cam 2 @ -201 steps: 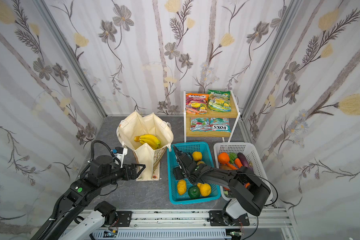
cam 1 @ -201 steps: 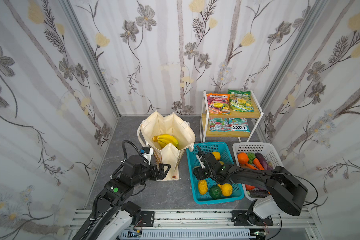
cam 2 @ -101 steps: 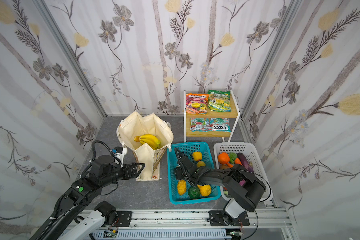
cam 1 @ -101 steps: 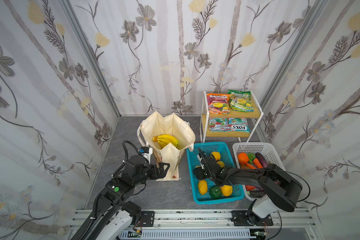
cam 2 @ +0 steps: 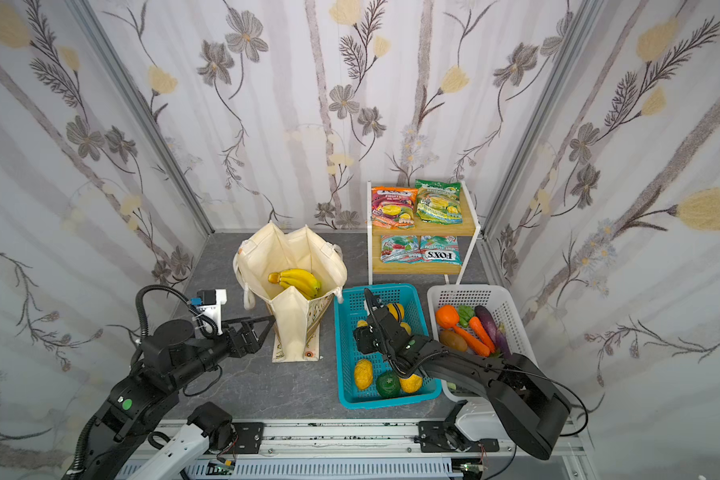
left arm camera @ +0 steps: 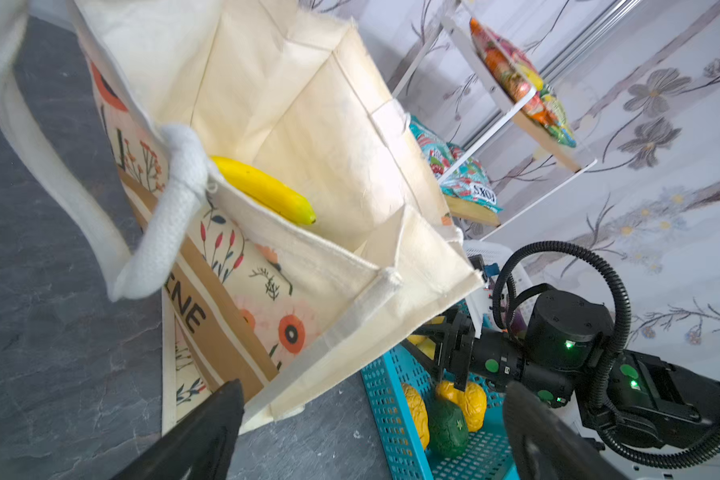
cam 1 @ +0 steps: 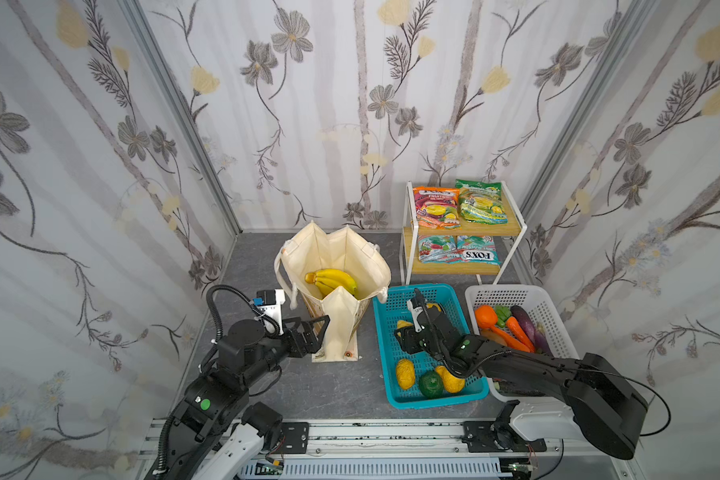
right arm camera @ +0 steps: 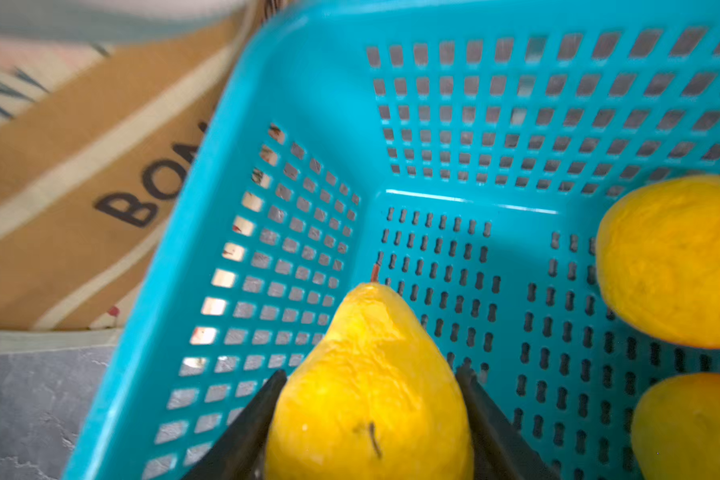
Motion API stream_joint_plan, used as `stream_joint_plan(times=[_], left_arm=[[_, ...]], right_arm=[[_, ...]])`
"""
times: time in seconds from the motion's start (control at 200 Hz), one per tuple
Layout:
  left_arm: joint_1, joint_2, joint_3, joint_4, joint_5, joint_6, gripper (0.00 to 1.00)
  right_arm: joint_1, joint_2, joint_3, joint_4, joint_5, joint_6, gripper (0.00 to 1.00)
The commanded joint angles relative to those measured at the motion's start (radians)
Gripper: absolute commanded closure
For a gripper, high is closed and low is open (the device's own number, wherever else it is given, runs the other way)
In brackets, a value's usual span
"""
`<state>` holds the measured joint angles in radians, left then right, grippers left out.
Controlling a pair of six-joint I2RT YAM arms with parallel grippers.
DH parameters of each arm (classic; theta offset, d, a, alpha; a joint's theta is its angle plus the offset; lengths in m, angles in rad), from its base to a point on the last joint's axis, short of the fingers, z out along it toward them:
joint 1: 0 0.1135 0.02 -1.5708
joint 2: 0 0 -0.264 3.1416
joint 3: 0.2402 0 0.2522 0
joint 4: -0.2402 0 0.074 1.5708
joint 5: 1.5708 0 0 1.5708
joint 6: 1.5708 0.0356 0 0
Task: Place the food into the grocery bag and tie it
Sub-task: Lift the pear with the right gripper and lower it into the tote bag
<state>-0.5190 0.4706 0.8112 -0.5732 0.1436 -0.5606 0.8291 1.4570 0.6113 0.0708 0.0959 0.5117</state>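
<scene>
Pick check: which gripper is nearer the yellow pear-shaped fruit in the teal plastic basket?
Right. The right gripper straddles the yellow pear-shaped fruit in the teal basket; the left gripper hangs open by the cream canvas tote.

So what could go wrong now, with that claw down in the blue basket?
1. The right gripper straddles a tapering yellow fruit in the blue basket; its rounded sides could let it slip out on lifting.
2. The grocery bag stands unheld, its near side sagging inward; the left gripper is open beside it, so the fruit or arm might catch the rim and tip it.
</scene>
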Motion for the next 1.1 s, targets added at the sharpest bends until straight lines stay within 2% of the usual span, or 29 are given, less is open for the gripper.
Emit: stream_joint_plan(times=[0.0, 0.145, 0.315, 0.455, 0.615, 0.729, 0.819, 0.889, 0.924, 1.004, 1.094], left_arm=[[0.001, -0.012, 0.033, 0.030, -0.094, -0.037, 0.00], [0.001, 0.004, 0.078, 0.033, -0.172, -0.044, 0.00], [0.001, 0.033, 0.124, 0.054, -0.363, -0.043, 0.00], [0.001, 0.094, 0.152, 0.103, -0.362, -0.038, 0.00], [0.002, 0.173, 0.190, 0.116, -0.417, 0.016, 0.00], [0.007, 0.240, 0.203, 0.131, -0.464, 0.069, 0.00], [0.021, 0.287, 0.207, 0.154, -0.472, 0.119, 0.01], [0.043, 0.330, 0.209, 0.156, -0.491, 0.177, 0.18], [0.061, 0.353, 0.207, 0.155, -0.499, 0.200, 0.21], [0.121, 0.399, 0.202, 0.157, -0.457, 0.212, 0.18], [0.190, 0.430, 0.191, 0.166, -0.373, 0.196, 0.19]], right_arm=[[0.000, -0.046, 0.048, -0.038, 0.015, -0.020, 0.39], [-0.001, -0.139, 0.124, -0.121, 0.059, -0.058, 0.41], [-0.001, -0.211, 0.252, -0.136, 0.065, -0.138, 0.41], [-0.001, -0.183, 0.401, -0.140, 0.050, -0.176, 0.41], [-0.001, -0.041, 0.608, -0.200, -0.039, -0.254, 0.40], [-0.001, 0.116, 0.798, -0.277, -0.155, -0.305, 0.41], [-0.001, 0.245, 0.914, -0.309, -0.191, -0.318, 0.42], [-0.001, 0.328, 0.998, -0.337, -0.228, -0.318, 0.43], [-0.001, 0.366, 1.036, -0.351, -0.268, -0.326, 0.43], [-0.001, 0.453, 1.126, -0.388, -0.334, -0.347, 0.43], [0.005, 0.546, 1.246, -0.476, -0.336, -0.381, 0.43]])
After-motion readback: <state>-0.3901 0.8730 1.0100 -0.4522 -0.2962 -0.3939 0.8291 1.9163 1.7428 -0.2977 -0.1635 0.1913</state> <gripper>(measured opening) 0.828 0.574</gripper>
